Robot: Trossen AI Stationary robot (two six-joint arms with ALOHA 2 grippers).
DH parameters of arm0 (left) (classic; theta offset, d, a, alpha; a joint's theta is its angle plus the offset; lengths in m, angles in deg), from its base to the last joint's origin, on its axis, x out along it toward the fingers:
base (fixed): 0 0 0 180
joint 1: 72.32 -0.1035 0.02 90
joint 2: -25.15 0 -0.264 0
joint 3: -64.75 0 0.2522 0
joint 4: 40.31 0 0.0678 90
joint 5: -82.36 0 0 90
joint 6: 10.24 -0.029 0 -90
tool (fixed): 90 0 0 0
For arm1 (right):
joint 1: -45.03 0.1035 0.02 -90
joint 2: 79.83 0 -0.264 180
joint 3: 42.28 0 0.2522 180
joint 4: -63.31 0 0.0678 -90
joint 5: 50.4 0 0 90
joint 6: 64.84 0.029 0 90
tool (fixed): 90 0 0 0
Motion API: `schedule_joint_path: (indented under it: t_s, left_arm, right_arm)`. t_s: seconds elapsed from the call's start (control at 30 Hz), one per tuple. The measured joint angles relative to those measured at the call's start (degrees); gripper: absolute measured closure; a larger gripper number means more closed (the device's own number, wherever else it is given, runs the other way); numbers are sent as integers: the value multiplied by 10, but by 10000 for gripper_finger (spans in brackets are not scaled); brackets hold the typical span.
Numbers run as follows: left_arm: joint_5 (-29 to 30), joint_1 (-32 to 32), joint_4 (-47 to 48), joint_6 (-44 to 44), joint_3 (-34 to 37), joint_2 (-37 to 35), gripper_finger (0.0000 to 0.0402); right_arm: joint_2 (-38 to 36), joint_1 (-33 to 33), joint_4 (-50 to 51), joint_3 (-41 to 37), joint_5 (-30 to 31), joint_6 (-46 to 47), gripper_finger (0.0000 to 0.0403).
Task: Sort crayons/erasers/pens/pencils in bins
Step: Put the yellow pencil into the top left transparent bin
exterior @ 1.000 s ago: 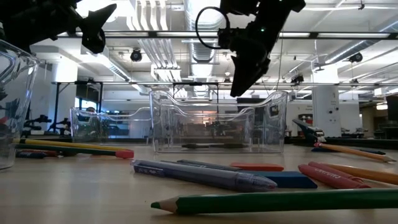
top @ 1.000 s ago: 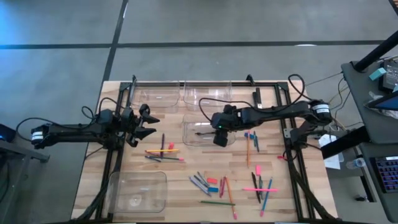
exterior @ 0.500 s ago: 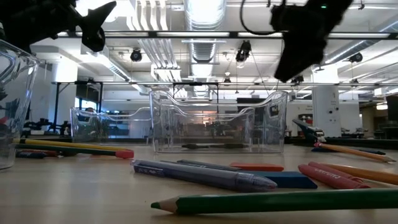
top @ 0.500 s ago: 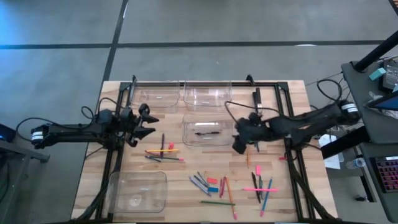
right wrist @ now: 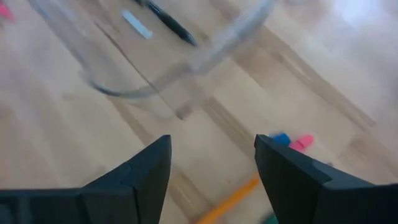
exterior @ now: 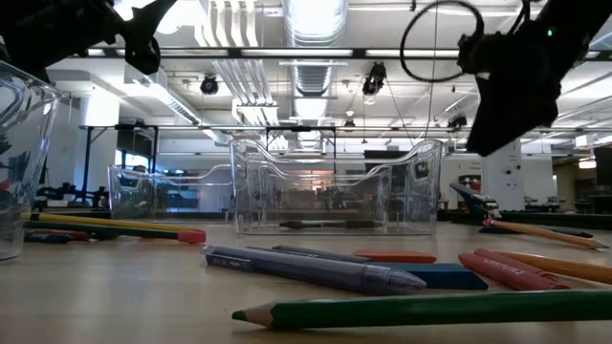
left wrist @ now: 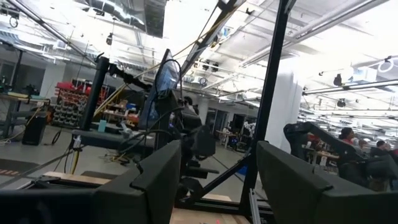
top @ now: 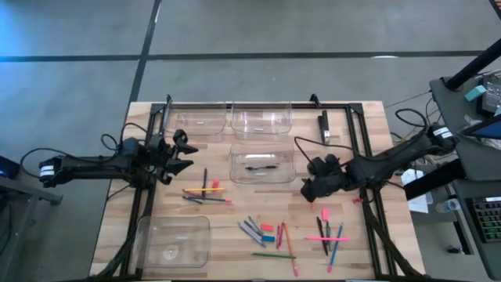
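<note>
A clear bin (top: pixel 263 166) at the table's middle holds one dark pen (top: pixel 261 167), also seen through the bin wall (exterior: pixel 320 225). Two clear bins (top: pixel 235 121) stand at the far edge and one (top: pixel 172 239) near left. Pens, pencils, crayons and erasers lie loose in three clusters (top: pixel 205 192), (top: pixel 266 232), (top: pixel 329 235). My right gripper (top: pixel 307 191) hangs open and empty above the wood, right of the middle bin; its wrist view (right wrist: pixel 211 180) shows an orange pencil (right wrist: pixel 230 202) below. My left gripper (top: pixel 188 157) stands open and empty, raised at the left.
A black frame rail (top: pixel 356 149) runs along the right side and another (top: pixel 145 196) along the left. A dark oblong block (top: pixel 323 122) lies at the far right. Bare wood (top: pixel 235 207) lies between the left and middle clusters.
My right gripper has swung from above the middle bin toward the table's right and near edges, sinking a little and rolling about its own line. Its fingers have stayed open and empty. The pen lies in the middle bin as before.
</note>
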Motion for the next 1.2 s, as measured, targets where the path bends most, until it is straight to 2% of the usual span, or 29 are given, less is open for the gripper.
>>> schedule_joint_path:
  t_s: [0.13, 0.3, 0.4, 0.53, 0.73, 0.8, 1.07, 1.2]
  left_arm:
    - [0, 0, 0, -3, 0, 0, 206]
    - [-2, 0, -10, 0, 0, 0, 206]
    - [-3, 0, -10, 0, 0, 5, 206]
    - [11, 0, -11, -1, 0, 21, 206]
    - [26, 0, -25, 0, 0, 61, 206]
    - [31, 0, -28, 1, -6, 73, 206]
    - [43, 0, -23, 46, -29, 137, 206]
    - [28, 0, 39, 30, -82, 169, 206]
  right_arm:
    - [-11, 22, -1, 16, 72, -18, 184]
    - [-16, 50, -43, 7, 231, -40, 184]
    - [-15, 56, -114, -2, 262, -116, 184]
    - [-26, 55, -231, -11, 214, -265, 184]
    - [-39, 50, -413, -35, 56, -471, 184]
    - [-48, 50, -419, -39, 27, -499, 184]
    - [-127, 47, -398, -80, 21, -514, 184]
    - [-189, 46, -408, -114, 11, -522, 184]
